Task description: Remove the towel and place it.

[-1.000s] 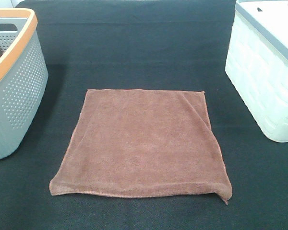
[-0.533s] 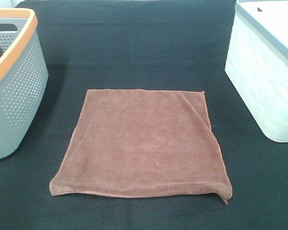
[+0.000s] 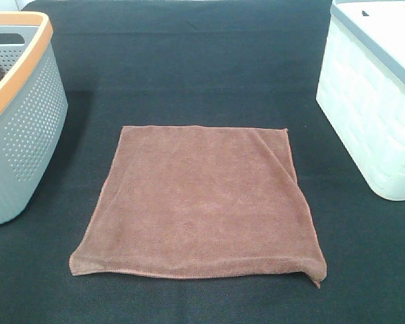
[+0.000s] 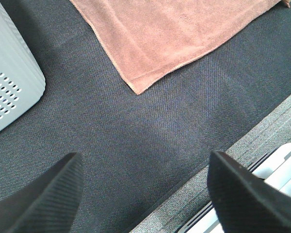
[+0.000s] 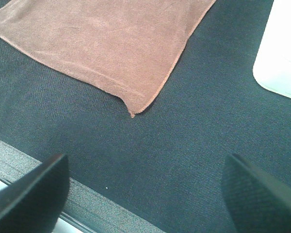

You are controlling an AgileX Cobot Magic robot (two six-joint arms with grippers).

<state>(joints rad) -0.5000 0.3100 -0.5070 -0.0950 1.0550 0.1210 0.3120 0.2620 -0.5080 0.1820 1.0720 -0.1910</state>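
Still, nothing is shifting between the earlier high views and this one: the towel (image 3: pixel 199 202) is lying spread flat on the dark mat (image 3: pixel 189 74), in the same spot and the same shape as a second ago. Its near right corner is curling down into a small point, just as before, and a soft crease is running down along its right side. No arm is showing in the high view, then or now.

To the left of the towel, apart from it, the grey basket (image 3: pixel 20 128) with its orange rim is standing at the mat's edge; something brown is showing inside it, too little to name. To the right, also apart from the towel, the white bin (image 3: pixel 371 115) is sitting with its grey rim.

The left gripper (image 4: pixel 145 189) is hanging over bare mat with its fingers (image 4: pixel 43 204) spread wide, holding nothing; one towel corner and the basket wall are lying beyond it. The right gripper (image 5: pixel 145 189) is likewise hovering over bare mat, jaws wide apart and empty, with the curled towel corner lying beyond it and the bin's corner off to one side. Neither gripper is touching the towel.
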